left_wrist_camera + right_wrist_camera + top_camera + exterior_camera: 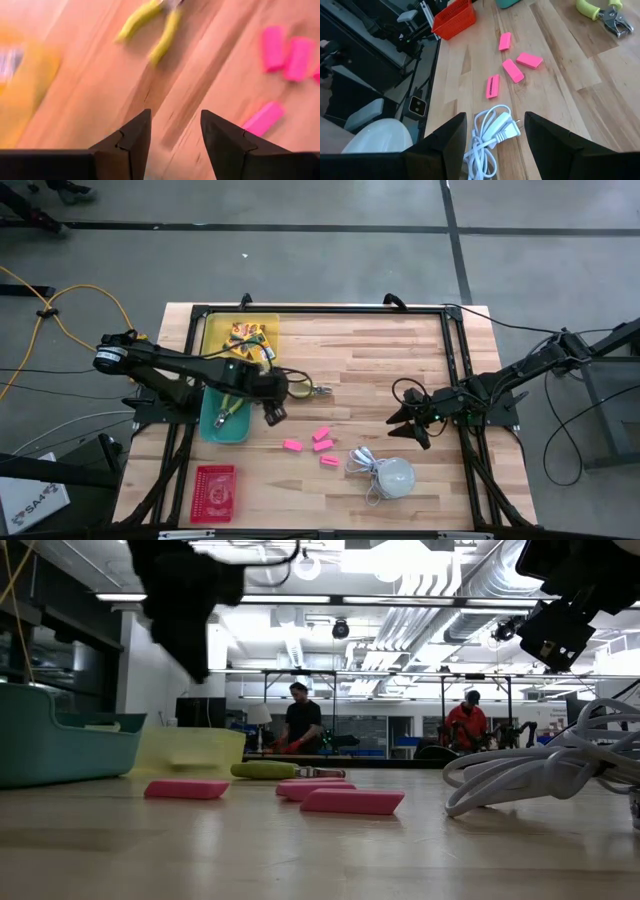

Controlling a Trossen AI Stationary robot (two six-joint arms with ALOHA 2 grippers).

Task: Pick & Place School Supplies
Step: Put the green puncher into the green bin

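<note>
Left claw [175, 135] open above table, lime-handled tool [152, 25] ahead, pink blocks [280, 47] beside

Both arms hover low — jaws apart, empty.

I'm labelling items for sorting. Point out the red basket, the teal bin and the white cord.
red basket [214, 492], high view, its mesh floor.
teal bin [60, 745], low view, its side wall.
white cord [487, 137], right wrist view, a coil loop.

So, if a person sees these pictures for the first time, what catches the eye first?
Probably the four pink erasers, bright against the pale wooden table near its middle. Next, the lime-green-handled tool lying just beyond them, close to the left end effector, which is open. A white dome with its coiled cord sits towards the right arm.
</note>
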